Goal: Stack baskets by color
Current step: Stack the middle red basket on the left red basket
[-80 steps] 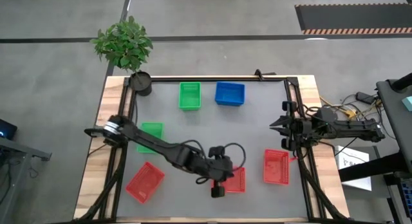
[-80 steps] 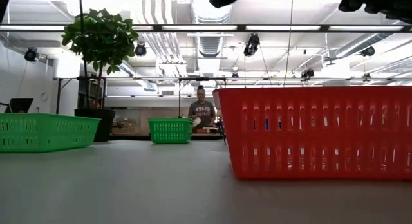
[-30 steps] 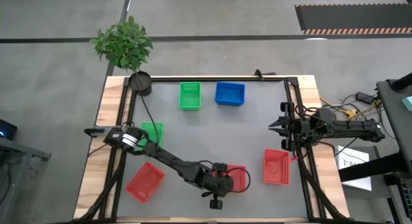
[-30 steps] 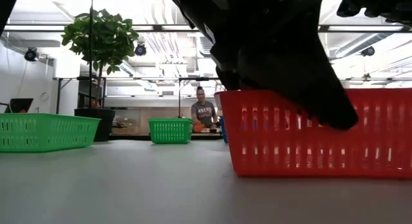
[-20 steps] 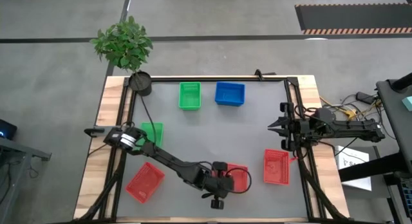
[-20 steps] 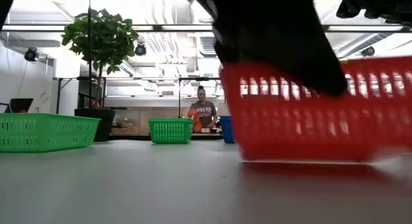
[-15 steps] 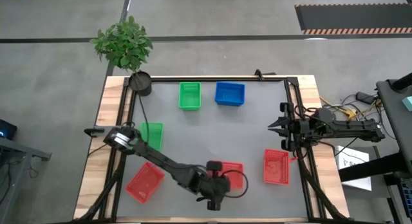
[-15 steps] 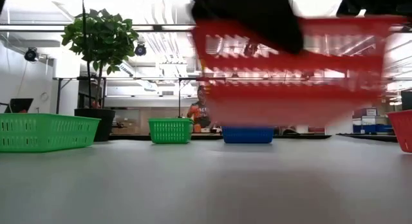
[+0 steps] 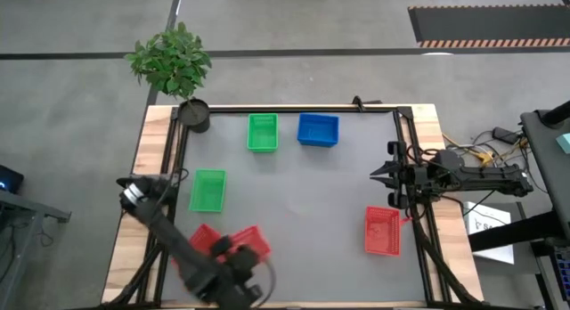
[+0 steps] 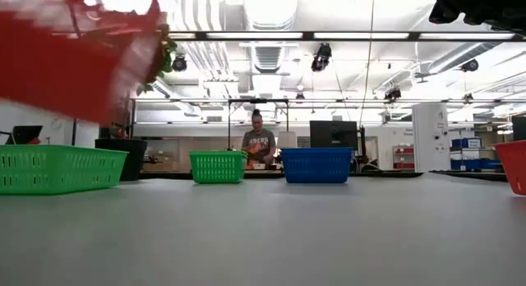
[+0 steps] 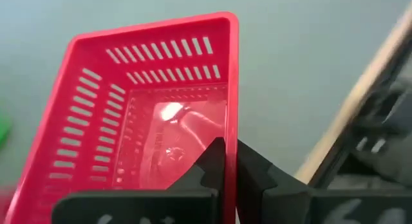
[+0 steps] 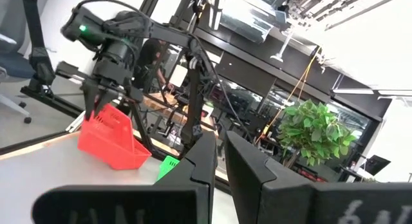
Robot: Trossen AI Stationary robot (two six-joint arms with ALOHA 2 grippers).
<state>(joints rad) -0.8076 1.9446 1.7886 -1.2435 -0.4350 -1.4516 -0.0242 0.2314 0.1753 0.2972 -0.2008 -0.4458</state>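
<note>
Left gripper (image 11: 225,161) clenched on the rim of a red basket (image 9: 249,243). The basket has left its lower-centre spot and now hangs lifted at lower left of the high view, overlapping a second red basket (image 9: 203,239). Judgement: red stack about to start. Third red basket (image 9: 382,231) sits lower right. Table edge (image 9: 134,190) close by; centre open. Right gripper (image 9: 378,175) waits at right, fingers together, empty.
</note>
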